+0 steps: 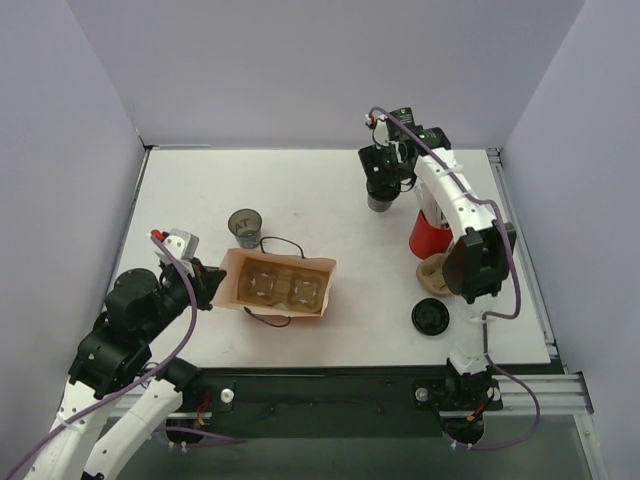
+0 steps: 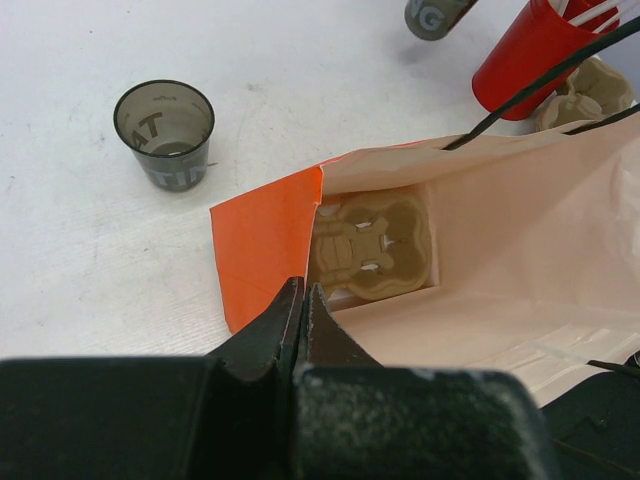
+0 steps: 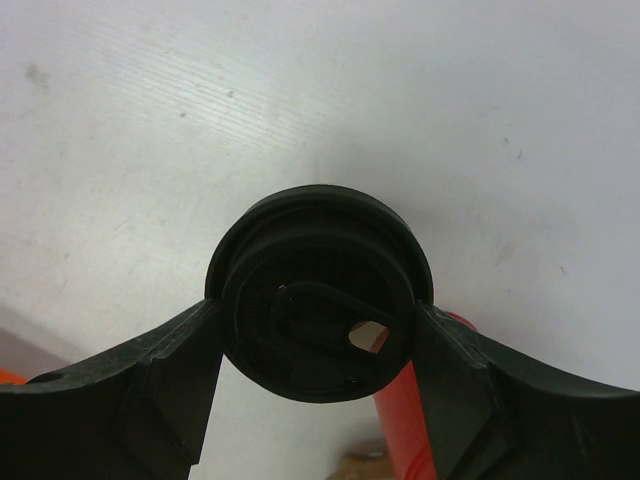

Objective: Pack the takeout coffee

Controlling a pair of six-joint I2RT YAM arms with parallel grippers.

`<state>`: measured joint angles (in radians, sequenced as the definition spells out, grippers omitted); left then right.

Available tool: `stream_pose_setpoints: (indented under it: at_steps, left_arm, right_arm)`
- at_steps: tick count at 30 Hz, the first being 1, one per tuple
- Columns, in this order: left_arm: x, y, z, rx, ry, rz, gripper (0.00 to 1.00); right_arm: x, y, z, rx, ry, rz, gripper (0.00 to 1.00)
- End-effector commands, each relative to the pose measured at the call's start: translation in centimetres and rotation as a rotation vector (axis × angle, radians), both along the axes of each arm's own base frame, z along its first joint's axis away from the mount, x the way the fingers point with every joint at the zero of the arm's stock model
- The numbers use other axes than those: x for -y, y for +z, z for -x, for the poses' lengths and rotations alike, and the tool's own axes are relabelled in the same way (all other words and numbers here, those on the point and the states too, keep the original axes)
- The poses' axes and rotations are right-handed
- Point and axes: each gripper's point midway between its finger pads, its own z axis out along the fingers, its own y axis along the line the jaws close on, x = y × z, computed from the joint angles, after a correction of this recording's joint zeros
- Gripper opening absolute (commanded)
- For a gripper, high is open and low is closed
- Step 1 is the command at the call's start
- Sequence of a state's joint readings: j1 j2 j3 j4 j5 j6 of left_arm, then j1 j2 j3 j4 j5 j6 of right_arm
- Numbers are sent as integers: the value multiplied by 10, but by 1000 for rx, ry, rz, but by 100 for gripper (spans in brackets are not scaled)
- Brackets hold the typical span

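The takeout coffee (image 1: 380, 201), a small dark cup with a black round lid (image 3: 318, 290), is at the back of the table, left of a red cup. My right gripper (image 1: 383, 188) is shut on it, a finger (image 3: 170, 370) on each side of the lid. Its lower body also shows in the left wrist view (image 2: 435, 15). The open orange paper bag (image 1: 275, 285) lies mid-table with a tan cup carrier (image 2: 370, 250) inside. My left gripper (image 2: 303, 292) is shut on the bag's left rim (image 2: 265, 250), holding its mouth open.
A lidless see-through dark cup (image 1: 245, 228) stands behind the bag. A red cup (image 1: 430, 232) stands at the right, with a tan carrier piece (image 1: 435, 270) and a flat black lid disc (image 1: 432, 316) in front of it. Purple walls enclose the table.
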<state>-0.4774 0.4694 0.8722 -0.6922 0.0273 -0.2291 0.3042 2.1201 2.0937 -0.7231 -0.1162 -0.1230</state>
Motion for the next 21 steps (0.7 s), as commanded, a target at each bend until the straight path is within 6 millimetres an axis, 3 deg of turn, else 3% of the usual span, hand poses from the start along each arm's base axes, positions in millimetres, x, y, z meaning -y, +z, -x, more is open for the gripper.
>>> stream_pose_setpoints:
  at_steps: [1,10,15,21]
  left_arm:
    - [2,12,4,23,-5,48,0]
    - [9,14,2,0,-12,94,0]
    - [16,12,-1,-11,-33,116,0]
    - [18,16,-8,-18,-20,109,0]
  right_arm:
    - [-21,96,54,149,48,-30,55]
    - [-51,211,165,329,187,-154,54]
    - [-82,257,224,420,360,-267,54]
    - [-110,310,272,571,516,-375,53]
